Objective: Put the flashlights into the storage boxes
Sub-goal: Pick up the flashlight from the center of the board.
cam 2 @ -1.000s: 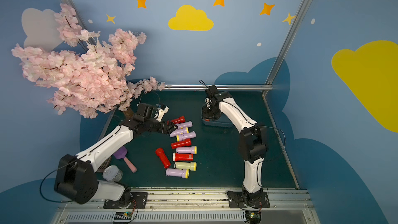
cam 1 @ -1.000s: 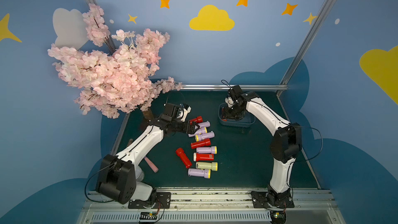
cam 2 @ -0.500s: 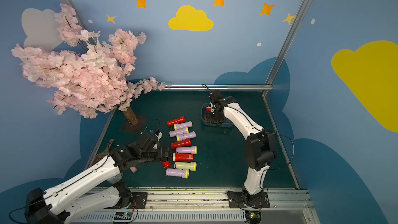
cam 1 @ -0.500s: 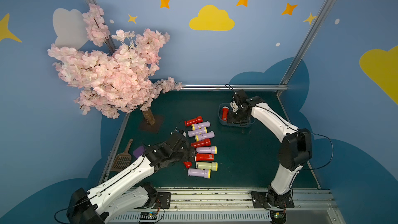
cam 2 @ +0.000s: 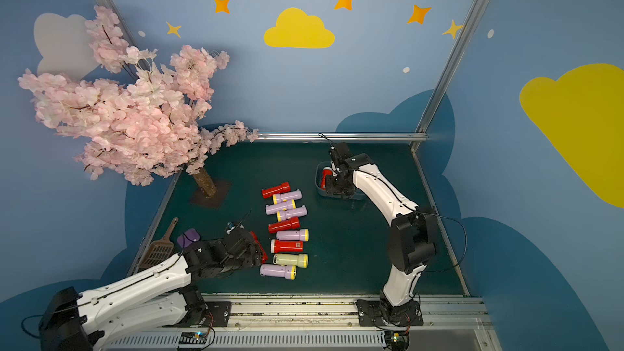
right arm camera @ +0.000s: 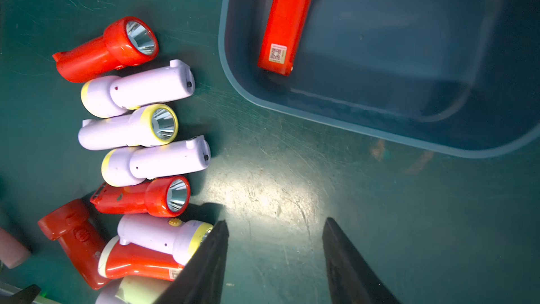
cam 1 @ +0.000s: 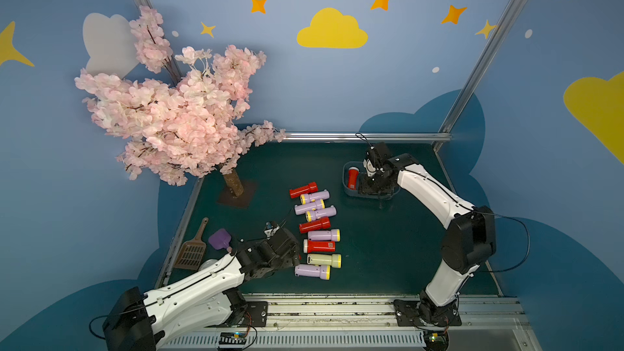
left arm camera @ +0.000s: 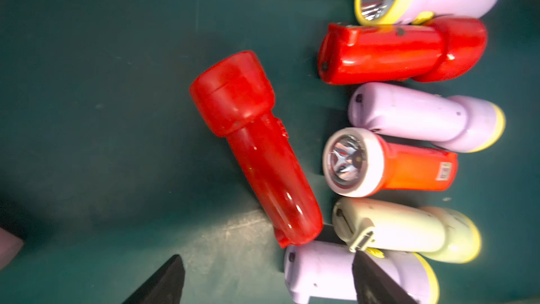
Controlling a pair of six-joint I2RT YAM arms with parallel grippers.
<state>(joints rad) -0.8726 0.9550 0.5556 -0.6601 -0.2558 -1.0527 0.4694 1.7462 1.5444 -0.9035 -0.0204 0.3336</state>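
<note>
In both top views we see a row of flashlights [cam 1: 324, 235] [cam 2: 292, 235] lying side by side on the dark green tabletop [cam 1: 388, 248] at the centre of the frame. They are red or lilac with yellow head rings, and one cream-yellow flashlight [cam 1: 324, 260] lies second from the row's lower end.

The storage box [cam 1: 347, 191] sits right of centre, toward the back edge of the tabletop and well apart from the row. One red flashlight [cam 1: 353, 177] lies inside it, along its left wall. The right arm [cam 1: 429, 190] reaches over the box. In the right wrist view the right fingers [right arm camera: 210, 258] are spread, with only bare tabletop between them, just beside the box [right arm camera: 394, 39].

The left arm [cam 1: 202, 285] comes in from the lower left of the frame, and its wrist hangs just left of the row's lower end. In the left wrist view the left fingers [left arm camera: 169, 282] stand wide apart. A loose red flashlight [left arm camera: 257, 147] lies slantwise ahead of them, with its tail end near the gap between the tips. One finger overlaps a lilac flashlight [left arm camera: 321, 273], and we cannot tell whether they touch.

A blossom tree [cam 1: 169, 113] fills the upper left. A brown scoop [cam 1: 192, 248] and a purple scoop [cam 1: 219, 239] lie at the tabletop's lower left edge.
</note>
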